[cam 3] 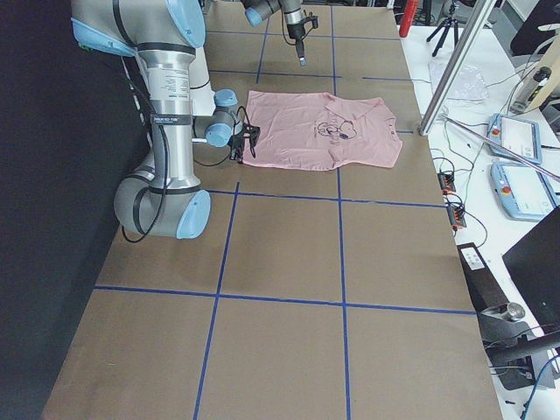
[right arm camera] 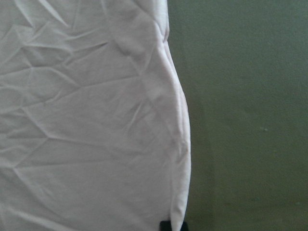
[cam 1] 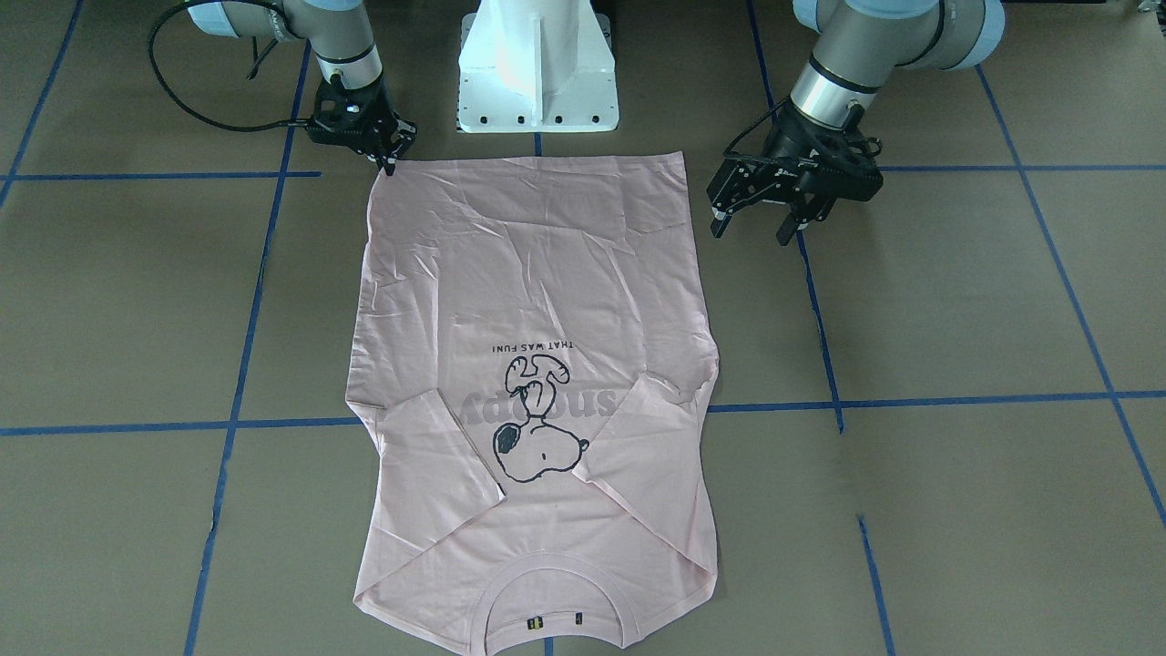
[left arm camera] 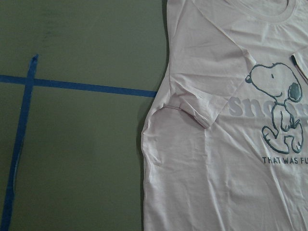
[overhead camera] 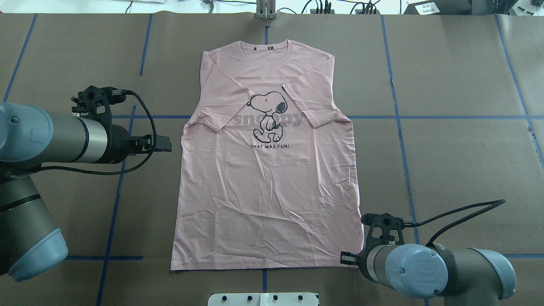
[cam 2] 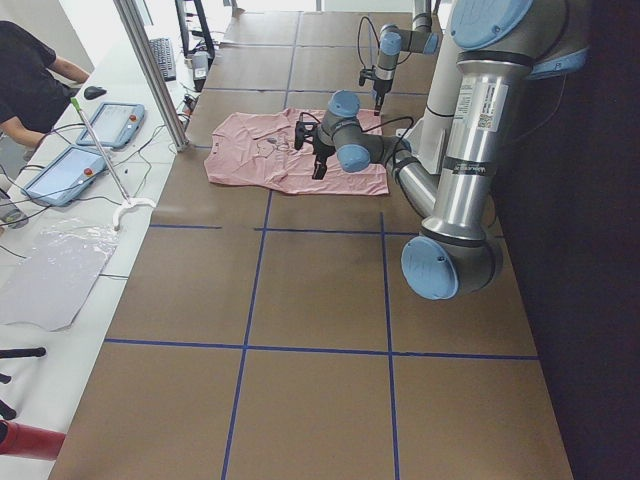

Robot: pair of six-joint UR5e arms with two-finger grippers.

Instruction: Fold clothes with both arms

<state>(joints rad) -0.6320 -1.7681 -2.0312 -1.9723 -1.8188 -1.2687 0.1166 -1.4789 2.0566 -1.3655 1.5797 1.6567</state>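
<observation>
The pale pink T-shirt (cam 1: 537, 273) lies flat, print side up, on the brown table, with both sleeves folded in over the chest and the collar far from the robot. It also shows in the overhead view (overhead camera: 267, 191). My right gripper (cam 1: 390, 167) is low at the hem corner on my right side. Its fingertips (right arm camera: 172, 225) sit together at the cloth's edge, shut on the T-shirt. My left gripper (cam 1: 754, 228) is open and empty. It hovers just off the shirt's left edge (overhead camera: 165, 145). The left wrist view shows the shirt's left sleeve (left arm camera: 202, 108) from above.
The white pedestal base (cam 1: 537, 73) stands just behind the hem. Blue tape lines (cam 1: 237, 364) cross the brown table. An operator (cam 2: 30, 80) and control tablets (cam 2: 110, 125) are past the table's far side.
</observation>
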